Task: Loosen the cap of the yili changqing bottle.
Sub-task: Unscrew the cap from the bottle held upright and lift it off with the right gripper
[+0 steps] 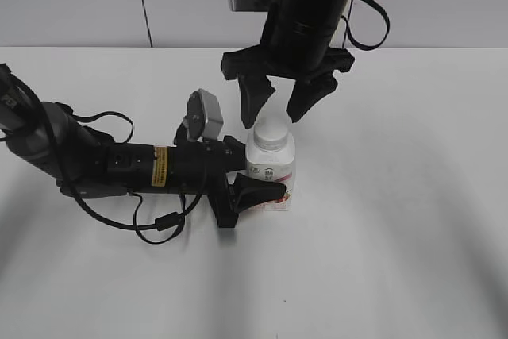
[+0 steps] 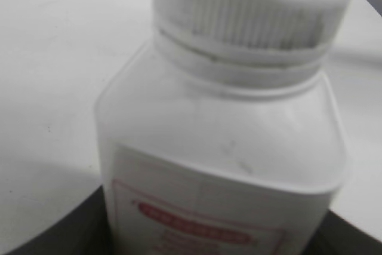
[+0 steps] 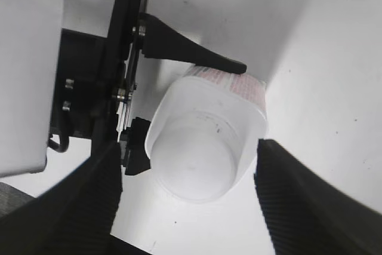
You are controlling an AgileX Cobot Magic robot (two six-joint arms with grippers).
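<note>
The yili changqing bottle (image 1: 272, 174) stands upright on the white table, white with a pink and red label. Its white cap (image 1: 271, 129) sits on the neck. My left gripper (image 1: 252, 174) lies low from the left and is shut on the bottle's body; the left wrist view shows the bottle (image 2: 227, 165) and ribbed cap (image 2: 248, 22) close up. My right gripper (image 1: 276, 105) hangs open just above the cap, one finger on each side, not touching. In the right wrist view the cap (image 3: 194, 162) lies between my open fingers (image 3: 188, 189).
The white table (image 1: 397, 244) spreads all round the bottle. A grey wall stands behind. The left arm and its cables (image 1: 103, 164) lie across the table's left side. A white camera block (image 3: 24, 76) shows at the left of the right wrist view.
</note>
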